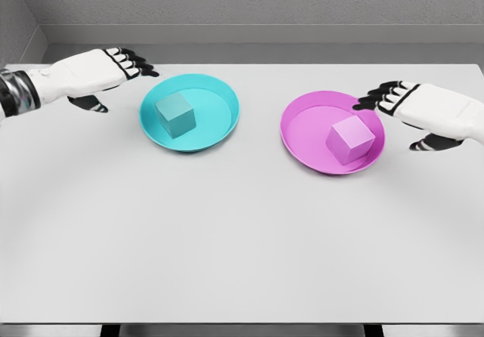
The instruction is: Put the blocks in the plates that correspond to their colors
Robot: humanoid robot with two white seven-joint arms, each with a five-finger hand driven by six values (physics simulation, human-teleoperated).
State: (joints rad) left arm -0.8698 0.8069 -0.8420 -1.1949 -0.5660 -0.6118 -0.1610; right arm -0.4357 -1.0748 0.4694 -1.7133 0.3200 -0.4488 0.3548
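A cyan block (175, 114) rests inside the cyan plate (219, 125) at the left centre of the table. Inside the magenta plate (302, 129) on the right lies a magenta block (350, 139), close to the plate's right rim. My left hand (125, 69) hovers just left of the cyan plate, fingers spread and holding nothing. On the other side, my right hand (393, 103) hangs beside the magenta plate's right rim, fingers relaxed and empty.
The white table (242, 239) stretches wide in front of both plates, with its front edge near the bottom of the view. A grey wall runs behind the table's far edge.
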